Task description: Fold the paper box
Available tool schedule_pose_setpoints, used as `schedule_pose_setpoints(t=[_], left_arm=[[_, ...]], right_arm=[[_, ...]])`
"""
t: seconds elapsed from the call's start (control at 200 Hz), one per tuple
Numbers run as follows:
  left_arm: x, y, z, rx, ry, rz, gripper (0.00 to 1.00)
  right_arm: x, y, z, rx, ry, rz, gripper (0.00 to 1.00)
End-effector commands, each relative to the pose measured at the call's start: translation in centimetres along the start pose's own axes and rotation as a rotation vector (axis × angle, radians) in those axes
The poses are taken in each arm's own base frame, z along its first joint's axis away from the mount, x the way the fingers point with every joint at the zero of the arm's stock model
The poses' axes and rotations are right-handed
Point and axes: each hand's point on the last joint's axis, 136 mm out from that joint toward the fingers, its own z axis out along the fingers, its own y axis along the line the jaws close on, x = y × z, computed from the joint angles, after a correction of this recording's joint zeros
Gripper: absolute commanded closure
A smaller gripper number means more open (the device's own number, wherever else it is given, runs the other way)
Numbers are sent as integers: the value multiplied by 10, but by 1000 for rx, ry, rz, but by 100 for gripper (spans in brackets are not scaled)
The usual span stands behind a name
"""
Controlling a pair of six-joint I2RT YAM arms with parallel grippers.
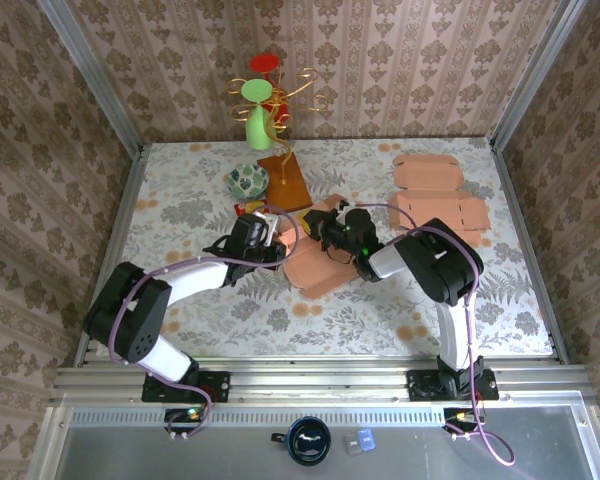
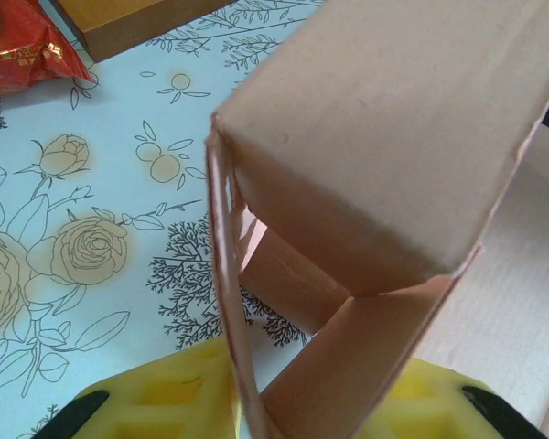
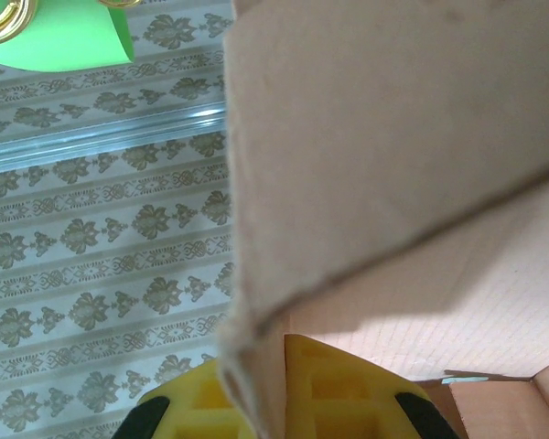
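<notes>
item: box, salmon card, partly folded. location: middle of the table, between the two arms, one broad panel lying flat toward the near side, the far walls raised.

left end effector: at the box's left edge. left wrist view: yellow fingers narrow, still partly open around a thin upright wall of the box; a folded panel overhangs above them.

right end effector: at the box's far side, close to the left one. right wrist view: pads pinched tight on the edge of a card panel that rises in front of the camera; patterned wall behind.

other stock on the table:
- two flat blanks, same salmon card, far right, well apart from the box.
- brown block, just beyond the box, far centre.
- bowl, green patterned, left of the block.
- red packet, near the left end effector; a corner also shows in the left wrist view.
- green vase, at the far edge, by a gold wire stand.

off the table: dark mug, in front of the near rail between the arm bases.
</notes>
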Motion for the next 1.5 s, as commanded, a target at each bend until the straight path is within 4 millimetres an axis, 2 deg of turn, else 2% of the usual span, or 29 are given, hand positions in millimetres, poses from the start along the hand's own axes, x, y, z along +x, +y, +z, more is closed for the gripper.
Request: schedule_pose_setpoints(t=[0.0,0.48,0.855,1.095,1.3,1.495], left_arm=[[7,6,5,-38,-3,-47,71],[2,-1,12,-39,-50,-111,74],[1,-3,16,-64,-88,-188,70],[0,-3,13,-59,-92,-202,66],[1,-6,4,10,-89,-199,60],[5,-3,2,35,-72,-196,64]], right_arm=[[0,-20,-1,32,-19,32,100],[2,-28,1,38,-29,55,100],[5,-33,2,43,-40,73,100],[4,-34,1,53,-46,84,100],[3,-33,1,66,-45,84,100],[3,-33,1,70,-44,85,100]])
